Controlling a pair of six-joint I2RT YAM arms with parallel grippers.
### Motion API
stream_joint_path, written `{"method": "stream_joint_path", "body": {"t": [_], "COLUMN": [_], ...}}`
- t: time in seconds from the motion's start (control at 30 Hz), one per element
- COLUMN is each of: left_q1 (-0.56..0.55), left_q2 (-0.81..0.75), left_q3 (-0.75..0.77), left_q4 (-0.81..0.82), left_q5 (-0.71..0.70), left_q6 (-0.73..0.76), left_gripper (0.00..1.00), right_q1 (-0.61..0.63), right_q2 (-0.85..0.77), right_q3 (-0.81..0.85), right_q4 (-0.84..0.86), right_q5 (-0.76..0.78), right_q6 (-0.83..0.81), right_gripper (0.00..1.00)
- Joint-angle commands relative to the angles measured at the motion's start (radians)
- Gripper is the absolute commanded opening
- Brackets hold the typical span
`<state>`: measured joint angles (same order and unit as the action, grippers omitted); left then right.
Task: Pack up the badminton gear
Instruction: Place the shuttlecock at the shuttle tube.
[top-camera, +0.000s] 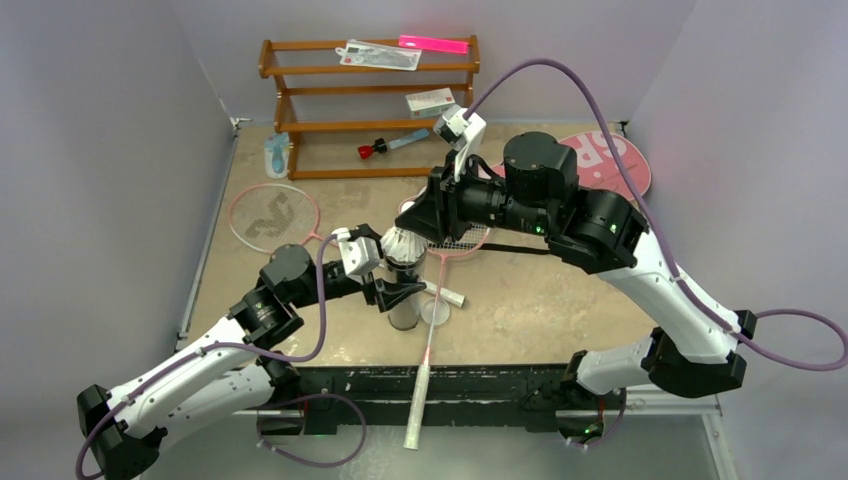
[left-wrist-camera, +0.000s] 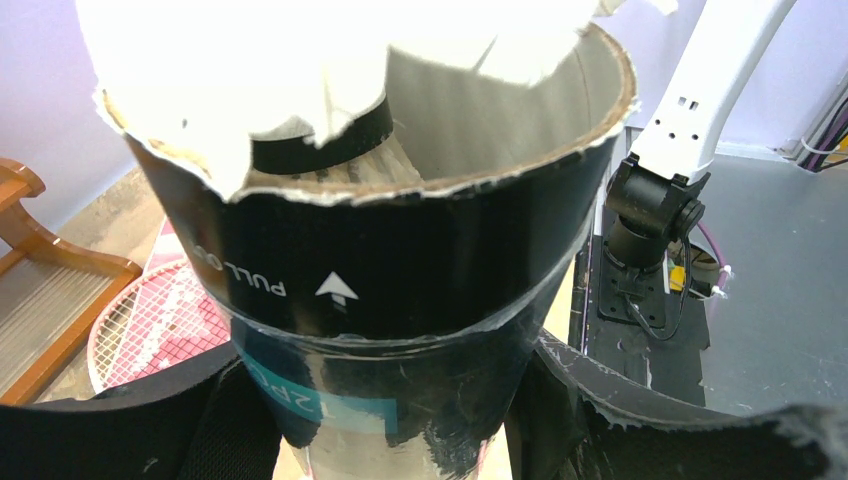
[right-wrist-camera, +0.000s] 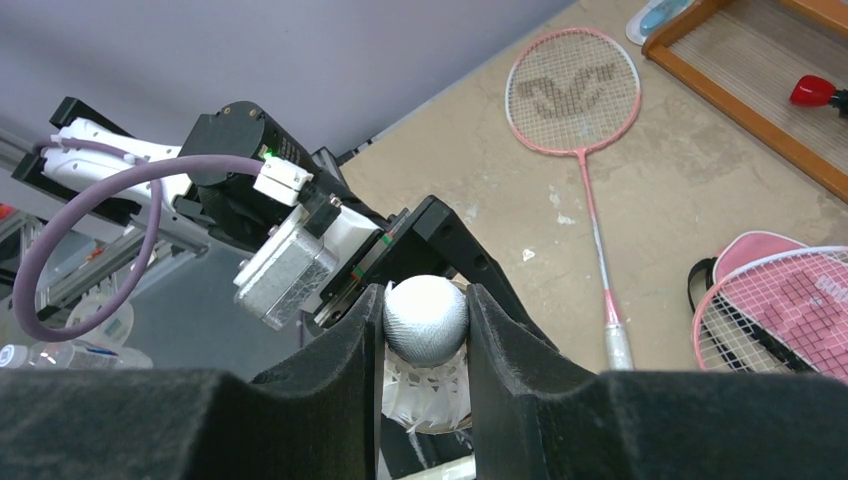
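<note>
My left gripper is shut on the long black tube, holding it upright with its open end up. My right gripper is shut on the round cork of a white feather shuttlecock, whose feathers sit in the tube's mouth. One pink racket lies at the table's left. A second racket lies under my right arm, its handle past the near edge. The pink bag lies at the back right.
A wooden rack stands at the back with a white box, a packet and a pink strip on it. A red-capped blue tool lies on its bottom shelf. A clear round lid lies beside the tube.
</note>
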<state>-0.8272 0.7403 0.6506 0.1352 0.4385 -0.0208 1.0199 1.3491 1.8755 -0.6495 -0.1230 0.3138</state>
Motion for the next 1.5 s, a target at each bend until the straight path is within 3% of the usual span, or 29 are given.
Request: {"method": "stream_joint_path", "body": {"t": [0.0, 1.07, 1.47], "left_q1": [-0.005, -0.005, -0.004], "left_q2": [0.008, 0.023, 0.026], "left_q3": [0.015, 0.023, 0.017], "left_q4": [-0.068, -0.062, -0.054], "left_q5": [0.023, 0.028, 0.024], "left_q6": [-0.001, -0.003, -0.002], "left_gripper": [0.58, 0.58, 0.72], "right_q1": [-0.003, -0.005, -0.004], "right_q2": [-0.012, -0.018, -0.009], "right_q3": [0.021, -0.032, -0.038], "right_q4": [-0.002, 0.017, 0.028], "right_q5": [0.006, 0.006, 0.018], "right_q6": [-0.025, -0.08, -0.083], "right_gripper": [0.0, 0.01, 0.0]}}
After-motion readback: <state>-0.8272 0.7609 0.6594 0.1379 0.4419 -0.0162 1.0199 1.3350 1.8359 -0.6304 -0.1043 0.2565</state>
